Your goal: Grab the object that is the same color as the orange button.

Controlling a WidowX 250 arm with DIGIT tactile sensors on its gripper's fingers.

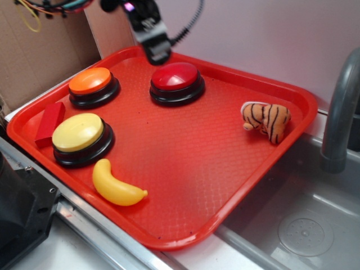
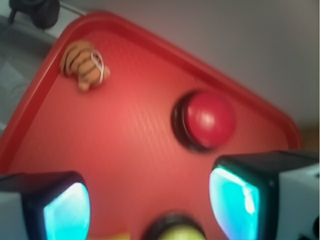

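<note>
Gripper [image 2: 150,200] open and empty, I hover above the tray's [image 1: 185,230] far rim, just behind the red button [image 1: 176,82]. Orange button [image 1: 93,86] sits left of it; tiger [image 1: 266,120] well to its right. Approach step, I judge: swing right, descend.

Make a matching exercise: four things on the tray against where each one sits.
Things:
1. plush tiger
2. orange button
3. banana
4. red block

Places (exterior view):
A. beside the yellow button, at the left rim
B. far left corner
C. near the right rim, alone
D. nearest the front edge

Pairs: 1-C, 2-B, 3-D, 4-A
</note>
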